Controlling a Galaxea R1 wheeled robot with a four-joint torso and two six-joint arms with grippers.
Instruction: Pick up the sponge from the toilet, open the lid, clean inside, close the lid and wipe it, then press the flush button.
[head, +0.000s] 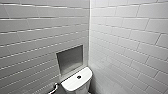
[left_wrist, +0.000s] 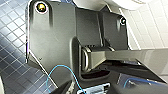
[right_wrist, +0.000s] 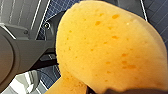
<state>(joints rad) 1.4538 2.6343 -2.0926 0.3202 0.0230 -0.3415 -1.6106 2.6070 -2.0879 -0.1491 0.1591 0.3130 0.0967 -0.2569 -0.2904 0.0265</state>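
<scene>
We see two tiled walls meet in a corner that runs down just right of the frame's middle in the head view. A niche (head: 70, 58) is set into the left wall (head: 30, 37) at lower centre, just beside the corner. Directly below the niche, at bottom centre, the tank of the toilet (head: 75, 83) stands against the left wall, tucked into the corner with the right wall (head: 130, 45) beside it. The flush button (head: 79, 77) sits on the tank top, near its middle. A fitting (head: 55, 88) lies just left of the tank, at the bottom edge. In the right wrist view, the sponge (right_wrist: 107, 47) is close before the camera, with the tiled floor (right_wrist: 156, 12) behind it.
</scene>
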